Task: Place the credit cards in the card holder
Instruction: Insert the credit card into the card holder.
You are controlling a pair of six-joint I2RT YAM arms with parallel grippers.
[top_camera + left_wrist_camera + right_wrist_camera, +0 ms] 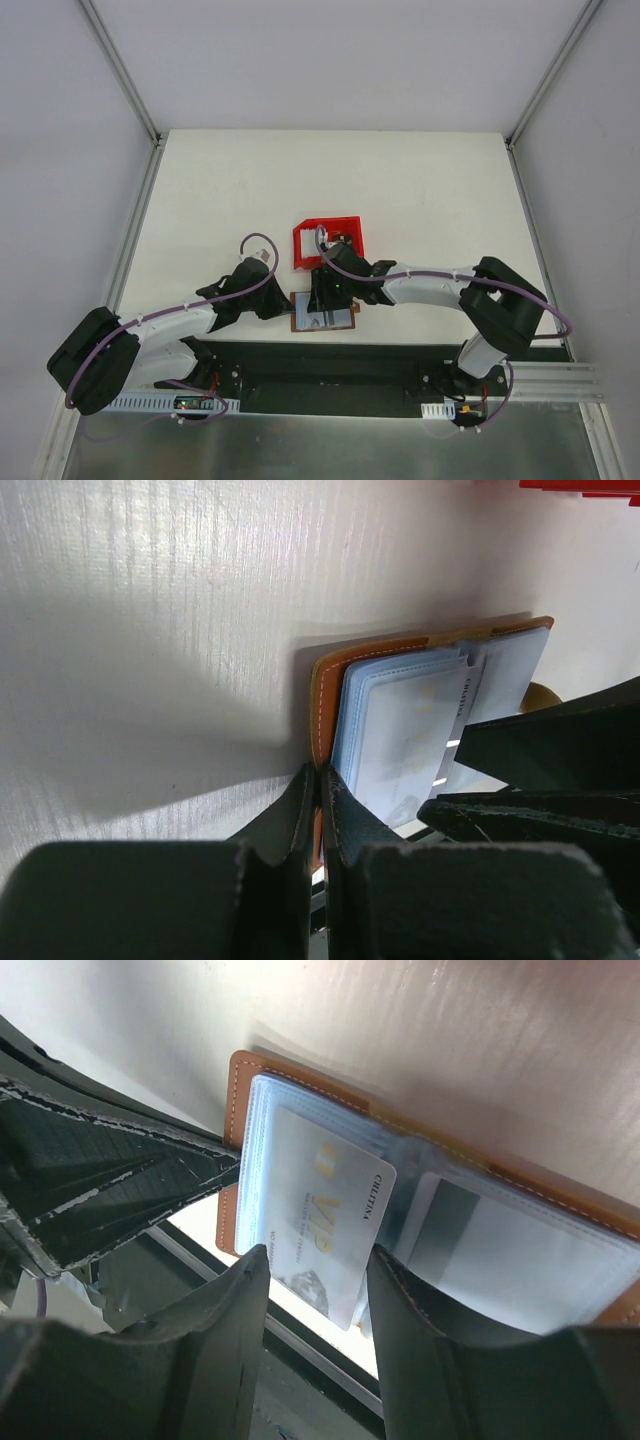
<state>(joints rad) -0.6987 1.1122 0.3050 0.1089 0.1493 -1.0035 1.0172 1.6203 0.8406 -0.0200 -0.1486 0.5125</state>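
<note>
The brown card holder (299,318) lies open at the table's near edge, with clear sleeves showing. My left gripper (284,305) is shut on the holder's left cover edge (322,695), pinching it between the fingertips (305,790). My right gripper (326,298) is over the holder. Its jaws stand a card's width apart, against the long edges of a white credit card (320,1200) marked VIP. The card's far end lies on the left sleeves. Another card (470,1235) with a dark stripe sits in the right sleeve. The left sleeves look pale blue.
A red plastic bin (327,242) stands just behind the holder, with a small item in it. The black base plate (330,365) runs right below the table's near edge. White walls and rails close in the table's sides.
</note>
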